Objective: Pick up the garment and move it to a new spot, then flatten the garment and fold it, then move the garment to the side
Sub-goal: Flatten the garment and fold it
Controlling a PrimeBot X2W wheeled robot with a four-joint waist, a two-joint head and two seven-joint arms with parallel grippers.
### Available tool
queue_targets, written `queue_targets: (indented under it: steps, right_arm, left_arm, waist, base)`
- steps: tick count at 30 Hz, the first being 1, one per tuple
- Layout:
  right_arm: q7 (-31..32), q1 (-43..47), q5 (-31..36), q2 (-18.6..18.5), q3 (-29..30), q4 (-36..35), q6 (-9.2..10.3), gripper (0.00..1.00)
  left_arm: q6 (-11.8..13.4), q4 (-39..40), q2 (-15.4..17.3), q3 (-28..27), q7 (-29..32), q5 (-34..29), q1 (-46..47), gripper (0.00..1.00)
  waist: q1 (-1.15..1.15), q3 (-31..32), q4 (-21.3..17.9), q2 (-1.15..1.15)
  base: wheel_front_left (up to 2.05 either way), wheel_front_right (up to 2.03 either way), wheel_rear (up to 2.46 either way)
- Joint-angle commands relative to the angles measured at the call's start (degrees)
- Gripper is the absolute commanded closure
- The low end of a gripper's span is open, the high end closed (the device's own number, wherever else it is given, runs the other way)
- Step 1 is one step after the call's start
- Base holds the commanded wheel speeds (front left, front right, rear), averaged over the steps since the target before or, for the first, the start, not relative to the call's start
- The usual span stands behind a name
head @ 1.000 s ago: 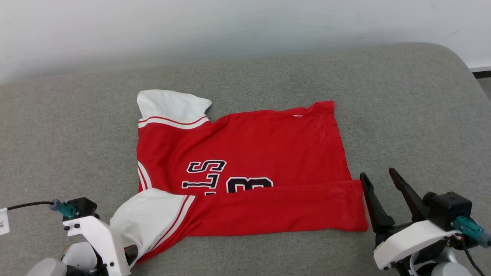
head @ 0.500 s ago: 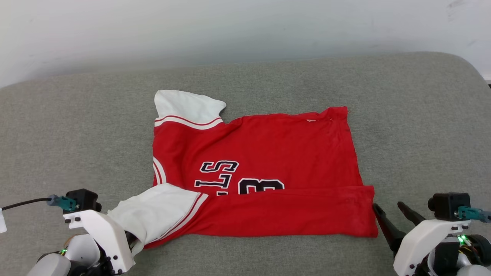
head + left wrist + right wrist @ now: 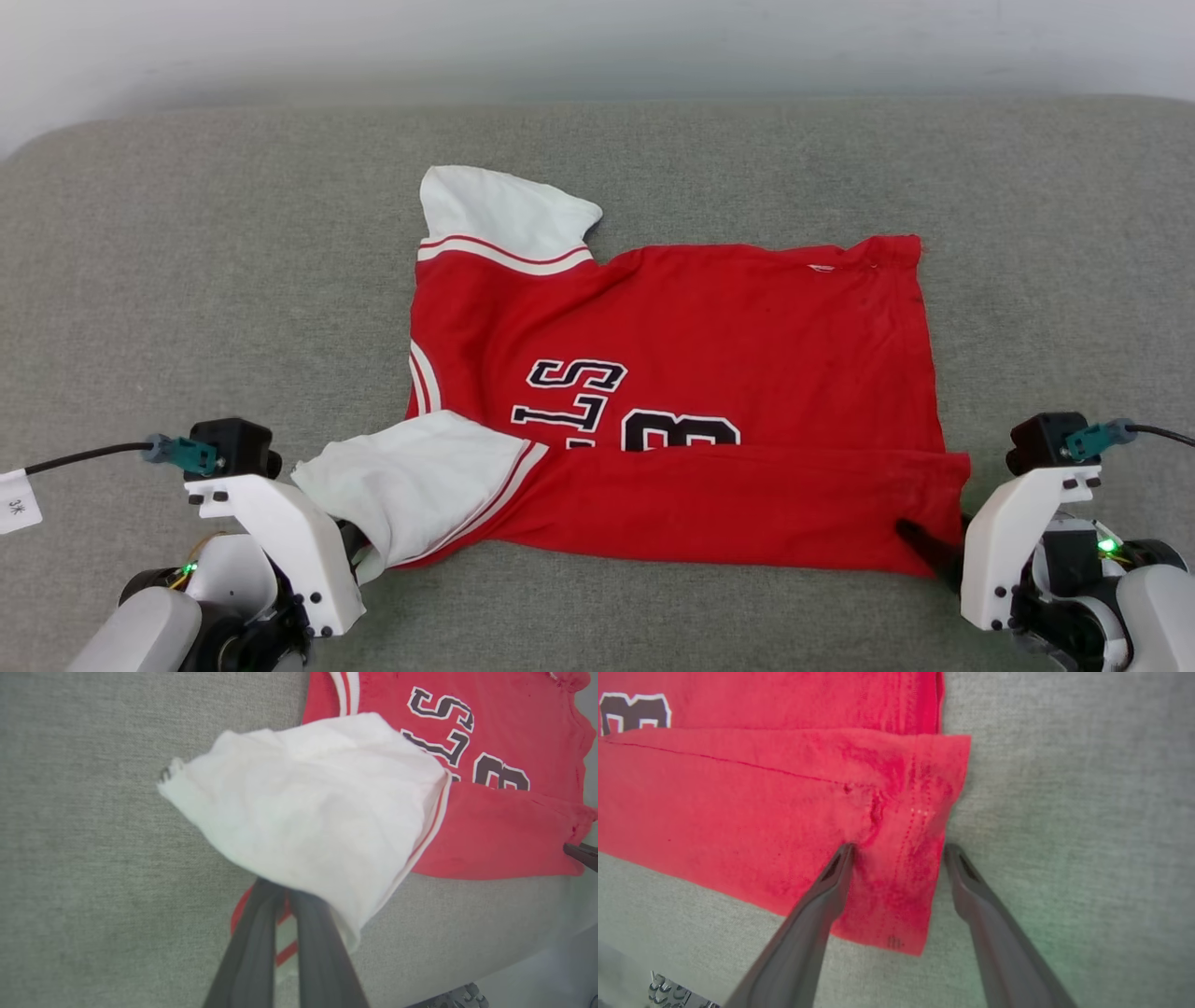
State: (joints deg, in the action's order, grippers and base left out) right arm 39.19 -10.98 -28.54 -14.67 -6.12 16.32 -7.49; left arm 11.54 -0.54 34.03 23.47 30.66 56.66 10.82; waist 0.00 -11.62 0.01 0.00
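Pinching a white sleeve of the red jersey shirt with black lettering [image 3: 700, 317], the left gripper [image 3: 282, 900] has its jaws closed on cloth. The right gripper [image 3: 899, 847] gapes wide astride the hem corner, holding nothing. The shirt lies half-folded on the grey fabric cushion [image 3: 187, 280]. Light and limp, it would likely sag; corners look the best holds.
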Motion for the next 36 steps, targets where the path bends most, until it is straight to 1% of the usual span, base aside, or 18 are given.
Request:
queue_targets:
  steps: [1, 2, 3, 5, 12, 16, 21, 26, 28, 30, 31, 32, 33, 34, 36]
  right_arm:
    - [1.38, 0.73, -0.68, 1.59, -1.90, 2.36, 0.00, 0.00]
    - [1.78, 0.55, -1.01, 1.77, -2.49, 2.94, -0.03, 0.65]
    - [2.00, 0.22, -1.37, 1.87, -2.91, 3.37, -0.07, 1.00]
    - [2.09, -0.12, -1.86, 1.67, -3.43, 3.37, -0.07, 1.00]
    - [0.80, -0.59, -2.89, -1.22, -2.87, 0.00, -0.05, 1.00]
    - [0.70, 0.37, -3.36, -2.15, -2.78, -1.97, 0.01, 1.00]
    - [2.04, 3.62, -3.71, -2.85, -2.49, -4.14, 0.01, 1.00]
    - [3.74, 7.54, -3.86, -3.11, -0.93, -7.42, 0.01, 1.00]
    - [4.38, 9.28, -3.57, -2.68, -0.20, -7.95, 0.01, 1.00]
    - [4.31, 10.74, -3.42, -1.65, 0.50, -7.96, 0.01, 1.00]
    - [4.16, 11.53, -3.32, -1.22, 0.69, -7.77, 0.01, 0.63]
    - [3.74, 12.19, -3.11, -0.82, 0.94, -7.53, 0.01, 0.05]
    - [2.98, 12.64, -3.06, -0.30, 1.15, -7.39, 0.01, 0.00]
    - [2.06, 13.06, -2.77, 0.08, 1.10, -7.31, 0.01, 0.00]
    - [-0.40, 13.52, -1.99, 0.46, 0.51, -7.62, 0.01, 0.00]
  left_arm:
    - [0.03, 0.03, -0.20, 0.04, 0.16, 0.14, 0.49, 1.00]
    - [0.11, -0.05, -0.25, 0.13, 0.31, 0.20, 0.43, 1.00]
    - [0.17, -0.06, -0.40, 0.13, 0.29, 0.40, 0.34, 1.00]
    - [0.23, 0.03, -0.64, 0.21, 0.34, 0.67, -0.23, 1.00]
    - [0.70, 0.19, -0.33, 0.04, -0.06, 1.15, -2.49, 1.00]
    - [1.41, 0.32, -0.08, 0.13, -0.14, 1.46, -4.70, 1.00]
    - [2.48, 1.08, 0.41, 0.25, 0.03, 2.30, -9.07, 1.00]
    - [3.78, 3.06, 1.41, -0.32, 0.34, 3.15, -12.82, 1.00]
    - [3.81, 3.26, 1.39, 0.08, 0.69, 3.42, -13.68, 1.00]
    - [3.45, 2.87, 0.50, 0.33, 0.32, 3.77, -13.76, 1.00]
    - [3.31, 2.33, -0.03, 0.28, -0.14, 3.95, -13.62, 1.00]
    - [3.37, 1.66, -0.47, 0.07, -0.82, 3.80, -13.25, 0.62]
    - [3.22, 0.84, -1.06, -0.04, -1.33, 3.88, -12.87, 0.07]
    - [3.00, 0.02, -1.54, 0.06, -1.79, 3.81, -12.45, 0.00]
    - [2.67, -1.64, -2.29, -0.47, -3.58, 3.34, -11.48, 0.00]
  waist:
    - [0.00, -0.45, 0.47, 0.00]
    - [0.00, -0.51, 0.54, 0.00]
    - [0.00, -0.50, 0.60, 0.00]
    - [0.00, -0.33, 0.60, 0.00]
    - [0.00, 2.54, 0.15, 0.00]
    - [0.00, 6.05, -0.16, 0.00]
    - [0.00, 11.10, -0.56, 0.00]
    - [0.00, 12.84, -0.64, 0.00]
    - [0.00, 12.92, -0.61, 0.00]
    - [0.00, 12.77, -0.50, 0.00]
    - [0.00, 12.65, -0.47, 0.00]
    - [0.00, 12.53, -0.46, 0.00]
    - [0.00, 12.42, -0.48, 0.00]
    - [0.00, 12.31, -0.54, 0.00]
    - [0.00, 12.05, -0.94, 0.00]
  base:
    - [0.00, 0.00, 0.00]
    - [0.00, 0.00, 0.00]
    - [0.00, 0.00, 0.00]
    - [0.00, 0.00, 0.00]
    - [0.00, 0.00, 0.00]
    - [0.00, 0.00, 0.00]
    - [0.00, 0.00, 0.00]
    - [0.00, 0.00, 0.00]
    - [0.00, 0.00, 0.00]
    - [0.00, 0.00, 0.00]
    - [0.00, 0.00, 0.00]
    - [0.00, 0.00, 0.00]
    - [0.00, 0.00, 0.00]
    - [0.00, 0.00, 0.00]
    - [0.00, 0.00, 0.00]
